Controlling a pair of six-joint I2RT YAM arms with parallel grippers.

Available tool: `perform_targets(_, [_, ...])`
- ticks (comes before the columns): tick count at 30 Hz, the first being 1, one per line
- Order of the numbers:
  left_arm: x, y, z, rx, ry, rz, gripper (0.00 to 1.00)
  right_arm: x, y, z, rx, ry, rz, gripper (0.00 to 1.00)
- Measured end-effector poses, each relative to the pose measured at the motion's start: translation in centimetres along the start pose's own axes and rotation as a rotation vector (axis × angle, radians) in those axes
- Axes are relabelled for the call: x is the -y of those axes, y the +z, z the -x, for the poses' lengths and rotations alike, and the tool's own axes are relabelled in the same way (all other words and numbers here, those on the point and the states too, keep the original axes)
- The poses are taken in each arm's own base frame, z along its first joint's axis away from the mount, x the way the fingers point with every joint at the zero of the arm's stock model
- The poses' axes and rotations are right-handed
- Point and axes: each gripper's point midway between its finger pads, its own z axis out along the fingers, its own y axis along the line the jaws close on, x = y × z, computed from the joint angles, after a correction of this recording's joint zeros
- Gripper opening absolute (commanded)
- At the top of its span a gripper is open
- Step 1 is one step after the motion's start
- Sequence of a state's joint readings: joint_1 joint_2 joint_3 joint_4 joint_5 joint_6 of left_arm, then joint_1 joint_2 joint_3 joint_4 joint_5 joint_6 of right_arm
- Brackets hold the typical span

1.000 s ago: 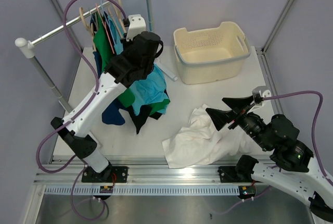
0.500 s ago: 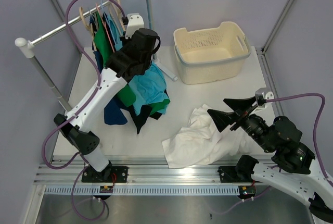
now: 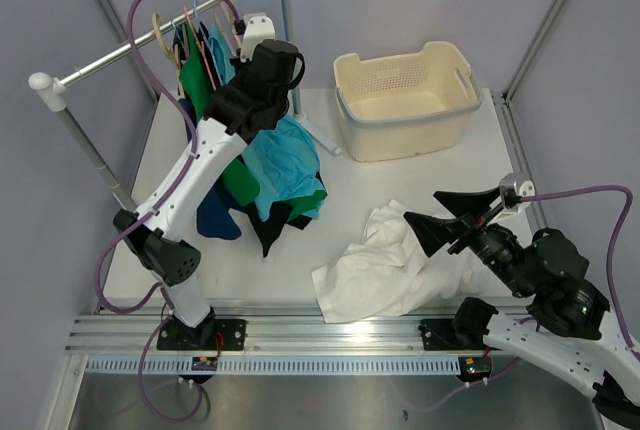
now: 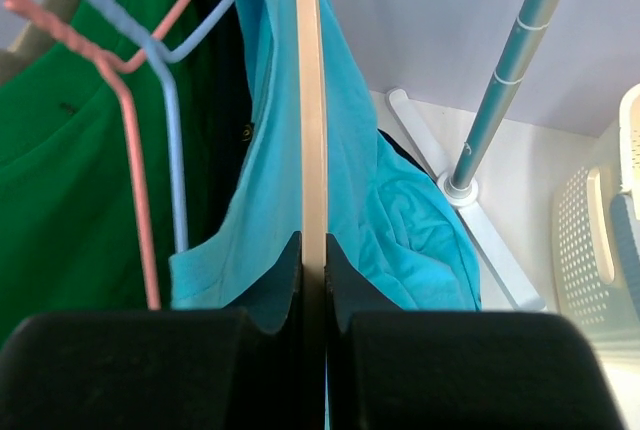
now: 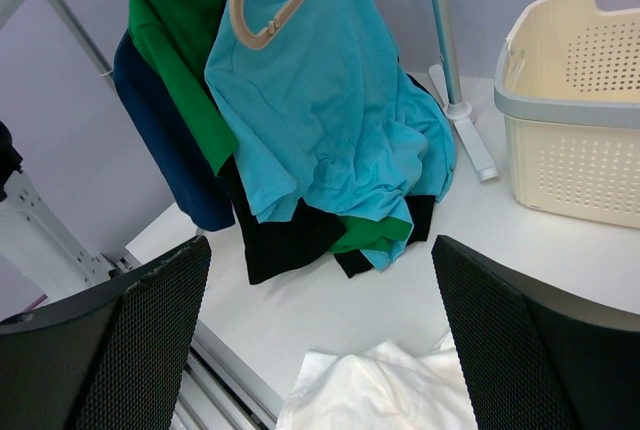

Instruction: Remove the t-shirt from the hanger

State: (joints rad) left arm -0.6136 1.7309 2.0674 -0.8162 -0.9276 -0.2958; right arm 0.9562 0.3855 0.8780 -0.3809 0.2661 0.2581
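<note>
— What had been moved since the earlier view?
— The left gripper (image 4: 313, 255) had been moved nearer the rail (image 3: 150, 42), left of the basket (image 3: 400, 135).
— How were the jaws set?
— The left jaws were clamped on the hanger (image 4: 310, 100), seen edge-on with its long axis pointed straight away, probably for rehanging. The right gripper (image 5: 320, 250) was spread wide, with nothing held.
— And the t-shirt (image 3: 375, 270)?
— It was left crumpled on the surface in front of the basket, off the hanger, stretched roughly crosswise.

The t-shirt (image 5: 372, 392) runs off the right-wrist view's bottom edge.
</note>
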Motion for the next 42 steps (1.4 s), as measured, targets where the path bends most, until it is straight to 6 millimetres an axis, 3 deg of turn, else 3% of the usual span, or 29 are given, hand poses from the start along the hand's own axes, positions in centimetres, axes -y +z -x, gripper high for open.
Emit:
perform_targets(7, [0.8,2.0,-1.5,-0.029,0.028,0.023,0.00,-0.2,-0.5,0.4,0.016,0.010,0.014,0.99])
perform_targets(13, [0.5,2.4,-1.4,-0.032,0.010,0.032,0.02,-0.2,-0.5,0.3,0.014,0.013,0.014,0.99])
perform_targets(17, [0.7,2.3,-1.5,-0.038,0.001,0.014,0.28,-0.3,-0.5,0.3,0.012,0.013,0.019,1.00])
perform_targets(23, [1.2,1.7,-1.4,-0.050,-0.014,-0.048,0.55,-0.4,-0.7,0.3,0.011,0.014,0.028,0.99])
perform_targets(25, [1.3,1.3,-1.1,-0.050,-0.019,-0.071,0.71,-0.4,-0.8,0.4,0.016,0.015,0.029,0.99])
perform_targets(27, [1.4,0.9,-0.8,-0.050,-0.028,-0.098,0.90,-0.4,-0.8,0.5,0.018,0.016,0.031,0.99])
perform_targets(29, [1.3,0.2,-0.6,-0.050,-0.037,-0.130,0.99,-0.4,-0.8,0.4,0.017,0.016,0.031,1.00])
perform_targets(37, [0.9,-5.0,0.0,-0.070,-0.076,-0.386,0.99,0.6,0.0,0.0,0.006,0.032,-0.039,0.99])
perform_targets(42, [0.8,-8.9,-0.8,-0.083,-0.075,-0.549,0.99,2.9,2.3,-2.8,-0.107,0.054,-0.226,0.99])
